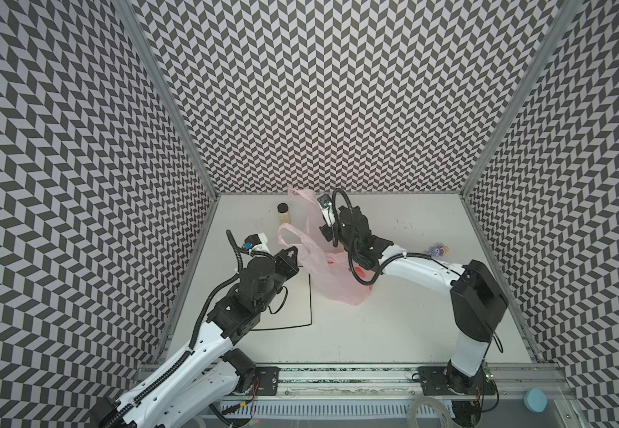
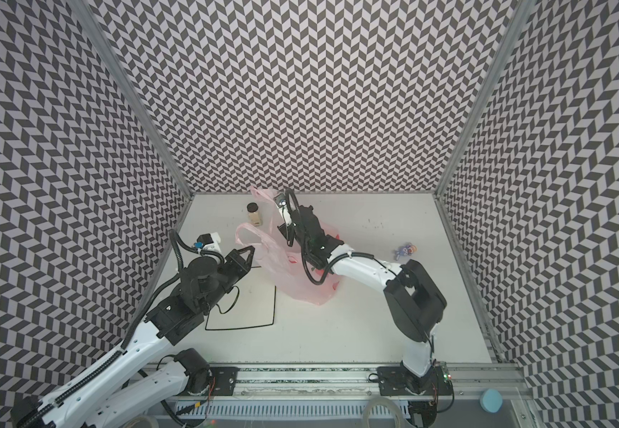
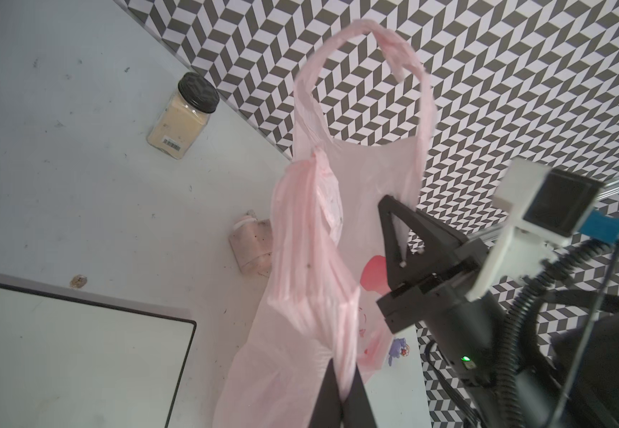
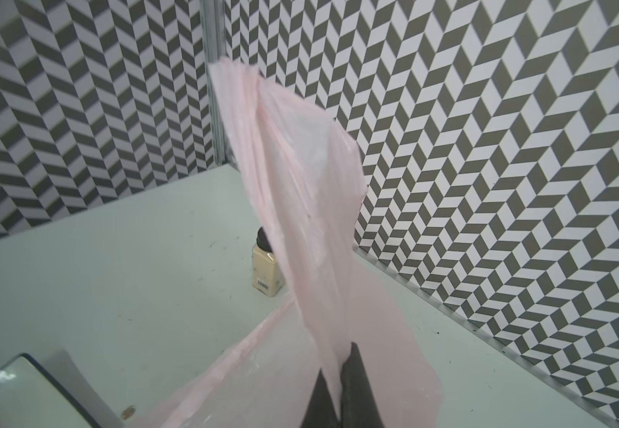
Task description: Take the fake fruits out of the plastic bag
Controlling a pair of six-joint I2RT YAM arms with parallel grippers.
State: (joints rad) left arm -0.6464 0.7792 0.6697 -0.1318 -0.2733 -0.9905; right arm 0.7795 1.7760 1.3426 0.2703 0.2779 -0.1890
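In both top views, a pale pink bag (image 1: 324, 274) stands near the middle of a white table (image 1: 411, 315). Its base rests on the surface and its top is drawn up between two arms. The left gripper (image 1: 294, 252) is clenched on one side of the bag's mouth, just below a loop handle. The right gripper (image 1: 325, 232) reaches across the middle to the bag's far side. A jar (image 1: 283, 213) with a black lid stands behind the bag, near the back wall. A plate (image 1: 310, 296) with a black rim lies just left of the bag, partly under the left arm. A purple toy (image 1: 437, 250) lies well apart on the right.

Left wrist view: the left gripper (image 3: 343, 389) pinches a gathered fold of the bag (image 3: 308, 259). Opposite, the right gripper (image 3: 398, 213) is closed on the bag's other edge, below the second handle. A beige rounded object (image 3: 250, 246) sits just behind the bag. Red patches (image 3: 372, 276) show on the film; whether they are fruit or print cannot be told.

Right wrist view: the right gripper (image 4: 337, 389) is clamped on a strip of bag (image 4: 300, 185) that rises ahead of it. The jar (image 4: 265, 274) is partly hidden behind that strip.
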